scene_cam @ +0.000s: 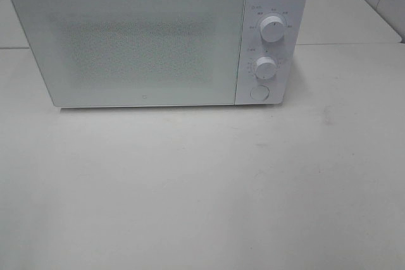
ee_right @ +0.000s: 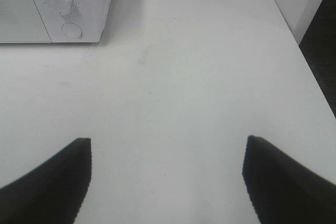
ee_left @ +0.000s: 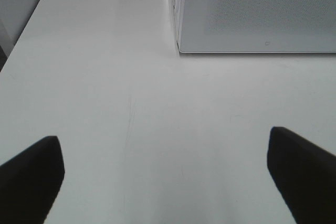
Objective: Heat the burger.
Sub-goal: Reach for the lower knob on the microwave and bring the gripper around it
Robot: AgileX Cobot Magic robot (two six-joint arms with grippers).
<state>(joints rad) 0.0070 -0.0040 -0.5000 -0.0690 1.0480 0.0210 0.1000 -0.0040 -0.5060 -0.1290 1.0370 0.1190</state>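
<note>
The white box-shaped microwave oven (scene_cam: 145, 42) stands door shut on the white worktop (scene_cam: 202, 188); left tool (ee_left: 163, 145) and right tool (ee_right: 168, 145) gape wide, empty.

One white microwave (scene_cam: 126, 42), two dials (scene_cam: 272, 30), one round button (scene_cam: 259, 93), two pincers (ee_left: 165, 179) (ee_right: 167, 179)

microwave (scene_cam: 145, 42): glossy white door, speckled | table (scene_cam: 202, 188): matt white, smooth

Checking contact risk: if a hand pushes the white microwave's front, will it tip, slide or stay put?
Tipping looks unlikely: the microwave is a broad, low box sitting flat on the table. It probably feels heavy, yet could slide slightly, since that surface looks smooth. The glossy door likely offers little grip.
</note>
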